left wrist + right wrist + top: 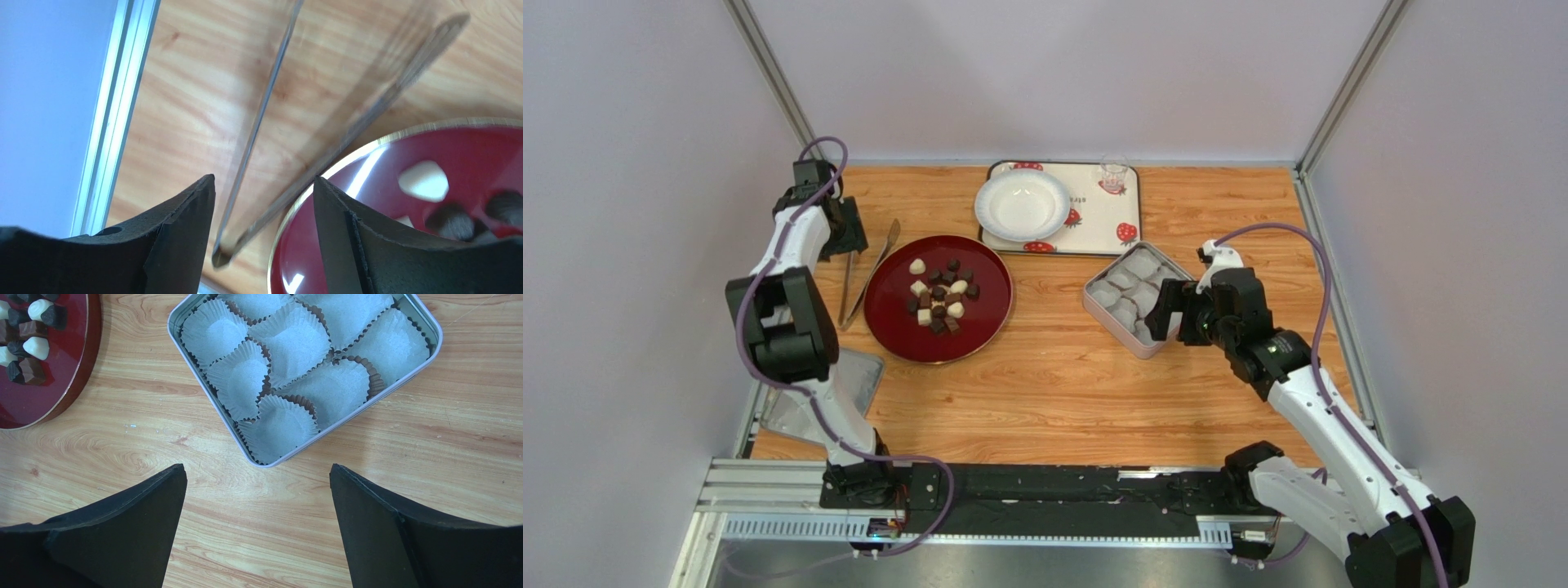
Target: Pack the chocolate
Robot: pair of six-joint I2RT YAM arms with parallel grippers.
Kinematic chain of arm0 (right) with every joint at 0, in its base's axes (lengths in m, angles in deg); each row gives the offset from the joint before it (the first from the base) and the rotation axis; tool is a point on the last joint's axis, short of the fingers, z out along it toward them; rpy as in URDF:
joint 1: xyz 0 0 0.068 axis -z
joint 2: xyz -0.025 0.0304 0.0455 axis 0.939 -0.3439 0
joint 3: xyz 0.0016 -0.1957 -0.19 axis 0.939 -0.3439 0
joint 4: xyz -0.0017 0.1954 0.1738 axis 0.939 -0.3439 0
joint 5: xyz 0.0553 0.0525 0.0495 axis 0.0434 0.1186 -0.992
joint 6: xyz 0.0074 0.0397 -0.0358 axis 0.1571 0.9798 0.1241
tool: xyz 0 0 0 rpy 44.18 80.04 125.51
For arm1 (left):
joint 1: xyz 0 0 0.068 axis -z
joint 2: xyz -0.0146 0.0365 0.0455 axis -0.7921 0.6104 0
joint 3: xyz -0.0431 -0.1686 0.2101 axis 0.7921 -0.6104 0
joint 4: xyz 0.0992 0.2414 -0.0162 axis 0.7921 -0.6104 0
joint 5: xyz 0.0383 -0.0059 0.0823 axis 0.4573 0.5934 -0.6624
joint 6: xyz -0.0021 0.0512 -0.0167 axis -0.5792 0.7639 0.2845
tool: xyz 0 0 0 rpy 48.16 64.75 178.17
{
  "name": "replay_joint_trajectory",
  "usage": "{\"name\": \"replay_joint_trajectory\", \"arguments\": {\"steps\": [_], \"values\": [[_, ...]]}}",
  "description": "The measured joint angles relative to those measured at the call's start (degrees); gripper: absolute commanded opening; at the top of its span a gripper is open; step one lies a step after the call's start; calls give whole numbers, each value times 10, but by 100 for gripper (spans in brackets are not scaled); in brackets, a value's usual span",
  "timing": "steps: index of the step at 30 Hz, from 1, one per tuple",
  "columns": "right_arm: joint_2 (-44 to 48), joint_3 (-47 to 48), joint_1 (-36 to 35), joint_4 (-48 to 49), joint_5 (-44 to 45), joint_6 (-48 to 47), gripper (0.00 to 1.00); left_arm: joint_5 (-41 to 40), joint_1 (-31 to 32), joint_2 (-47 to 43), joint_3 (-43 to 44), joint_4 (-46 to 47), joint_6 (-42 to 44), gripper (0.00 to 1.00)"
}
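no chocolate [940, 300] packed yet: all on the red plate [891, 324], tin [263, 463] cups [294, 340] empty (left gripper [264, 179] gapes astride tongs [263, 110], right gripper [258, 467] gapes).

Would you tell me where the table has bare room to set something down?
Widest bare wood lies between the red plate and the tin, and along the near edge before them. Crowded: the tongs beside the plate's left, the tray behind.

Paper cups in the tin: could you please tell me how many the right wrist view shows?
8 paper cups, all in the tin: three along its lower-left wall, three in the middle row, two in the far row. A ninth may be cut off at the top.
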Motion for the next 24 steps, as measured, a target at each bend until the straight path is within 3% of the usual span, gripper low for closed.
{"name": "replay_joint_trajectory", "arguments": {"steps": [5,8,11,13,16,18,20,21,24], "values": [[-6,0,-1,1,1,-3,90,25,-17,106,81,-15,10,67],[-11,0,-1,1,2,-5,90,44,-30,155,115,-31,10,56],[-16,0,-1,1,2,-6,90,54,-45,191,139,-49,13,53],[-20,0,-1,1,2,-7,90,58,-50,207,150,-61,18,43],[-21,0,-1,1,2,-7,90,62,-52,215,153,-70,26,37],[-21,-1,-1,2,2,-7,89,63,-52,215,158,-76,32,25],[-21,-3,-1,5,1,-7,89,65,-52,215,163,-78,38,25],[-21,-4,-1,6,1,-7,89,66,-52,215,164,-79,42,16],[-21,-8,-1,7,1,-7,89,63,-52,215,166,-85,54,7]]}}
